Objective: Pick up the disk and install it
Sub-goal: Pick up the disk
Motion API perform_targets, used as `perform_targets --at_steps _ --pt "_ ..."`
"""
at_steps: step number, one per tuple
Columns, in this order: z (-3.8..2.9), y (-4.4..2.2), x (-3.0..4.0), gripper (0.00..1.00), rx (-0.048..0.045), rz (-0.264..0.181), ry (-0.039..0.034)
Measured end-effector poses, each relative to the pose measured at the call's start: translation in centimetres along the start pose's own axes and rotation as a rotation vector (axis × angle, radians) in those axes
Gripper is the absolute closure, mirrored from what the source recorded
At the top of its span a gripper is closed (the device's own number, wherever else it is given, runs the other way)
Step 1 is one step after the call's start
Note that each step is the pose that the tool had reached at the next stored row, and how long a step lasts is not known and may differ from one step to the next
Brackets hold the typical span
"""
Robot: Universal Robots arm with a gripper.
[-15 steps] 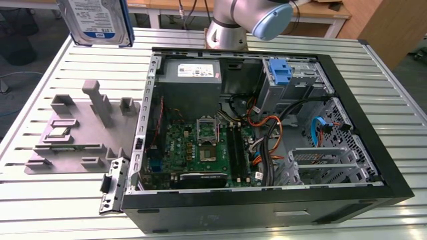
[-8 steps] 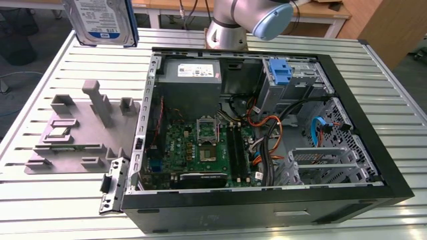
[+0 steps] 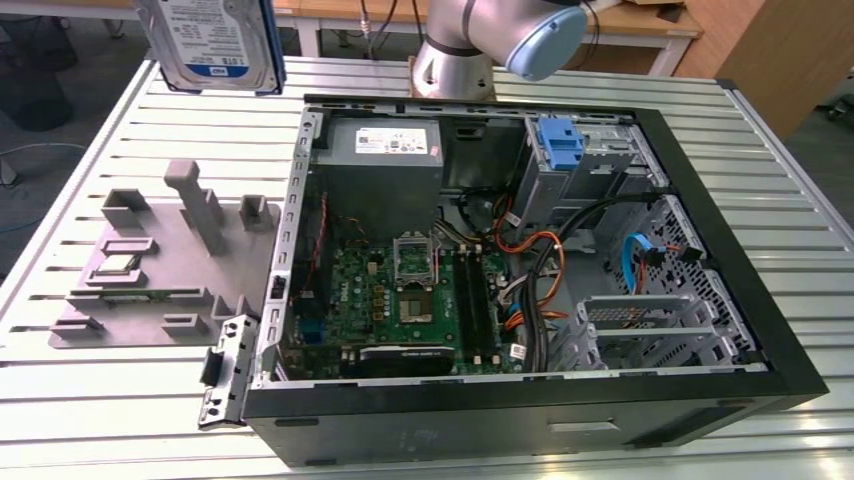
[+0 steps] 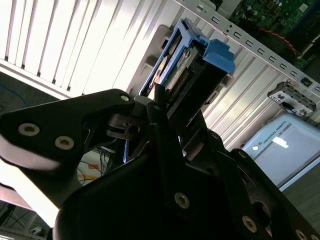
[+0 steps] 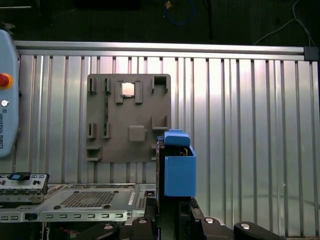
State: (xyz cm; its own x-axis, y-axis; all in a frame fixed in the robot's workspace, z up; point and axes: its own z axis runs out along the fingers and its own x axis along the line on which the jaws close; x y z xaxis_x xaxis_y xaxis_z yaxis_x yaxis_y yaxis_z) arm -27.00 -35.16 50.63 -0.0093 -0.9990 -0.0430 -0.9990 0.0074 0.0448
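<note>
Clamping the disk [image 3: 214, 40], the gripper [image 4: 172, 100] has its jaws clenched on it in both wrist views. The disk hangs in the air at the far side of the exterior view's left, label showing, above the slatted table [image 3: 107, 420], beyond the grey fixture plate [image 3: 160, 270] and left of the open computer case [image 3: 507, 425].

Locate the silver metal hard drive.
The silver metal hard drive with blue rails hangs in the pincer at the exterior view's left, over the grey fixture plate's edge.
</note>
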Motion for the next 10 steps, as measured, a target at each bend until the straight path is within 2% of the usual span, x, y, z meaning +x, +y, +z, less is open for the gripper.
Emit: perform_targets --at_steps 10 --pt "-0.03 -0.67 -0.01 0.65 0.0000 0.000 0.0000"
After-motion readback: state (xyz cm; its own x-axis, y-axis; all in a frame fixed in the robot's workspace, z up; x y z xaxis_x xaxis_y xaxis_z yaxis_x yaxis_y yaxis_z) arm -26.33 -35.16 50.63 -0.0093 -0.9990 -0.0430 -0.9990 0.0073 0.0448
